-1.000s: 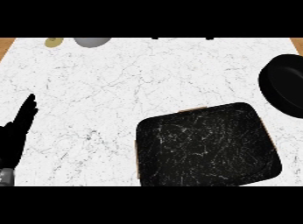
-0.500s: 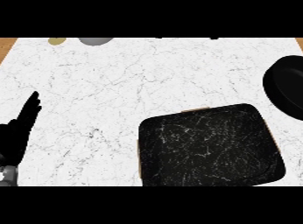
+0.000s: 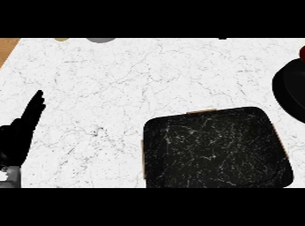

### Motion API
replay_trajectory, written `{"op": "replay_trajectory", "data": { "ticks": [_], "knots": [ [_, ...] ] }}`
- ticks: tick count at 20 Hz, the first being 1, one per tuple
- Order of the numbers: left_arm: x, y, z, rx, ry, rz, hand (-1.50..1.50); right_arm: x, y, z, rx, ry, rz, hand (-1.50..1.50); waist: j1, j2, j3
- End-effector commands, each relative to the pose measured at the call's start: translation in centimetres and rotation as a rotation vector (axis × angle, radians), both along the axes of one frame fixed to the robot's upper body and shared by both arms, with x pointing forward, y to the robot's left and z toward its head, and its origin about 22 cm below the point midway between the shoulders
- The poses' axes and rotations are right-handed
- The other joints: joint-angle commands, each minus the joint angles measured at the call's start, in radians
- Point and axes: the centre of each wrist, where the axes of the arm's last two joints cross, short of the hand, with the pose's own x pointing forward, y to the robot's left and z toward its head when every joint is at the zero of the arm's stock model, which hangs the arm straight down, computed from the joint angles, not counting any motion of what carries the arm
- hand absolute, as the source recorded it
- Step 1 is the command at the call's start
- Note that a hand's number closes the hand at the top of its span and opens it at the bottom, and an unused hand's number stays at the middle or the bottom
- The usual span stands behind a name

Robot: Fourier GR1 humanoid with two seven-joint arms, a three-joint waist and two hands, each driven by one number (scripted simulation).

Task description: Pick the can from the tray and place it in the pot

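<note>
Tray (image 3: 213, 150) well right of left hand (image 3: 15, 141)

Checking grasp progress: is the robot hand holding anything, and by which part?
Nothing is held. The left robot hand rests open at the counter's left edge; the right hand is out of view.

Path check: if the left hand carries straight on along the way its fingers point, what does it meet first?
Nothing that shows: the left hand points up and slightly right over bare counter. The tray lies off to its right.

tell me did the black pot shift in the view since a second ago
Yes. The pot now sits further toward the view's right edge, more of it cut off. The tray slid right too, so the view itself probably turned rather than the pot moving.
</note>
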Motion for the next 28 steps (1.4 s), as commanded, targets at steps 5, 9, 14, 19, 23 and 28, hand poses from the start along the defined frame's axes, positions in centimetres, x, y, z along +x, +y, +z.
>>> {"op": "replay_trajectory", "data": {
  "ticks": [5, 9, 14, 19, 23, 28],
  "knots": [
    [1.1, 0.6, 0.9, 0.014, 0.0, -0.014, 0.0, -0.1, -0.4, -1.2, 0.175, -0.112, 0.049, -1.5, 0.009, 0.006, 0.001],
    [-0.7, -0.2, -0.9, 0.001, 0.021, -0.025, 0.0, -1.2, -2.1, -2.2, 0.157, -0.14, 0.066, -1.5, 0.01, 0.002, 0.001],
    [0.9, 0.5, 0.3, -0.013, 0.004, 0.0, 0.0, -0.2, -0.3, -0.9, 0.17, -0.501, 0.106, -1.5, -0.007, 0.001, 0.004],
    [0.9, 0.8, 0.9, 0.014, 0.004, 0.022, 0.0, -0.4, -0.9, 0.8, 0.292, -0.671, 0.144, -1.5, -0.023, -0.012, 0.0],
    [-0.8, 1.1, 0.3, 0.009, 0.01, 0.017, 0.0, -1.7, -3.3, 0.9, 0.363, -0.676, 0.183, -1.5, -0.025, -0.016, -0.001],
    [-1.3, 1.5, -0.4, 0.005, 0.029, 0.047, 0.0, -3.3, -5.0, -0.8, 0.452, -0.69, 0.214, -1.5, -0.056, -0.028, -0.003]
  ]
}}
